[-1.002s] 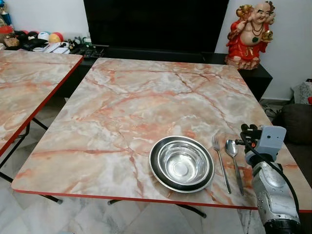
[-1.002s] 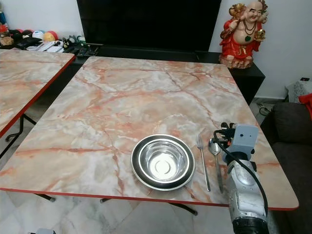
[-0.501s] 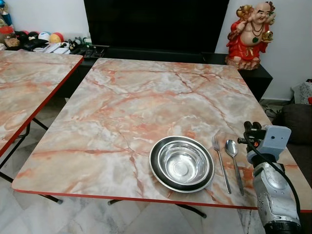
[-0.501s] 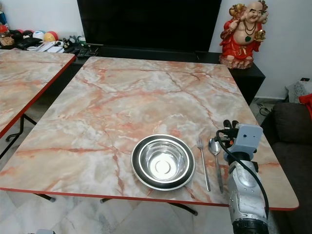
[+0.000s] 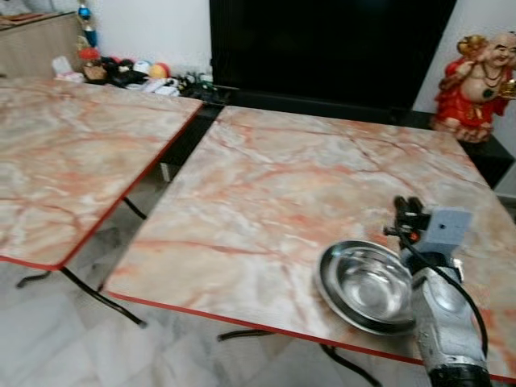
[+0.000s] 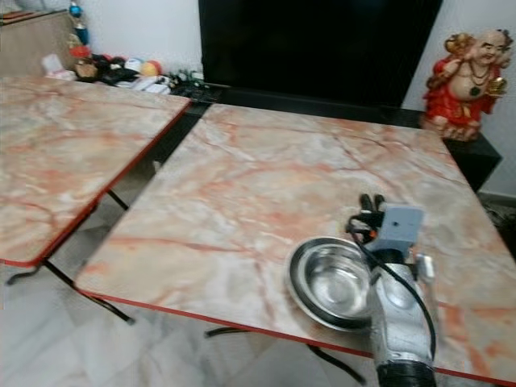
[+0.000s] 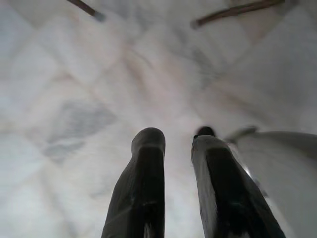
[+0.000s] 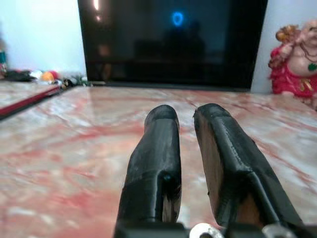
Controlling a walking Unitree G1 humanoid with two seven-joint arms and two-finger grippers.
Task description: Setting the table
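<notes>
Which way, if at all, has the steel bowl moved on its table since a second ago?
No. The steel bowl still sits by the near red edge of the table, on its statue side. The whole view shifted, so the camera turned.

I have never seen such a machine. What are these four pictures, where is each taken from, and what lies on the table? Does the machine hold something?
This is a humanoid robot setting a table. Two pictures come from a stereo camera on its head, looking down at a marble-patterned table. Near the front edge stands a steel bowl on a dark plate. The silver right arm reaches over the table beside the bowl. A second table stands to the left, and a red statue at the back.

The other two pictures come from wrist cameras. The right tool points across the table, holding nothing. The left tool hangs over the tiled floor, holding nothing either.
</notes>
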